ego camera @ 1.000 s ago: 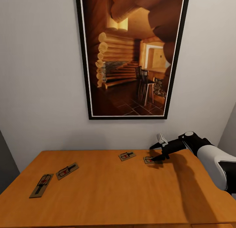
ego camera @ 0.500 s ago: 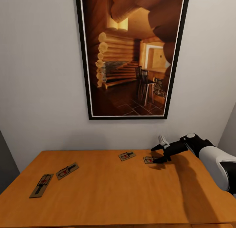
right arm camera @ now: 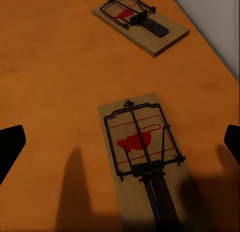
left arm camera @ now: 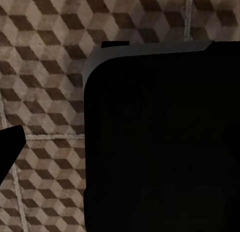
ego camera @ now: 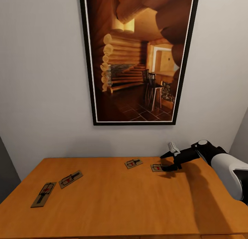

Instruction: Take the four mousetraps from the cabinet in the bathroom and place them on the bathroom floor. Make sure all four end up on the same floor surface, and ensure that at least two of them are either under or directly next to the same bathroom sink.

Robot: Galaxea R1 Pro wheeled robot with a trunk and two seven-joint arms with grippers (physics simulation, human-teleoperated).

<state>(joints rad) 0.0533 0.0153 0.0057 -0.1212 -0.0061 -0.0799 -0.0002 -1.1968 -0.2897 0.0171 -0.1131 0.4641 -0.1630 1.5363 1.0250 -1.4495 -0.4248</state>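
R hand (ego camera: 169, 161) rose a bit, shifted right over mousetrap (ego camera: 157, 167).

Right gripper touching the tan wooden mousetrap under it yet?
Apart. In the right wrist view, both fingertips sit wide of the tan wooden mousetrap, bare orange-brown cabinet top between; right gripper open.

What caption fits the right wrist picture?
Open right gripper poised over a mousetrap, another mousetrap beyond it.

Smooth orange wooden cabinet (ego camera: 113, 201); tan wooden mousetraps (right arm camera: 142, 152) with dark metal springs.
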